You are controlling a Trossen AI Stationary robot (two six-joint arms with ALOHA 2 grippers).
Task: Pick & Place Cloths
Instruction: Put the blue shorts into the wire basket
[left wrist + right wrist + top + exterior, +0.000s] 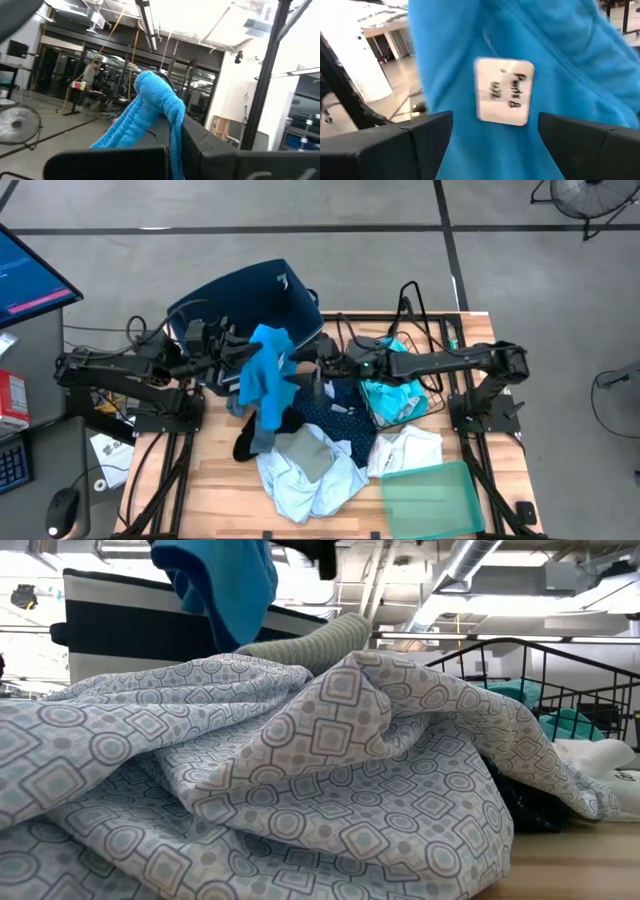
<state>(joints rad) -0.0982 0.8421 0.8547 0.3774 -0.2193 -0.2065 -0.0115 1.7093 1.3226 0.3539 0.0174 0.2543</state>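
Your left gripper (240,350) holds the turquoise cloth (268,372) up above the tabletop (215,480).
Its fingers pinch the cloth's top edge, and the fabric hangs down beside the navy bin (250,295) over the pile of cloths (310,465). Your right gripper (322,364) sits just beside the hanging cloth, fingers (395,145) spread either side of its white label (504,91). The green tray (432,498) lies at the tabletop's near right corner.

We see a wooden table (215,490) carrying a heap of cloths (310,465), a green tray (432,498) and a navy bin (250,295).
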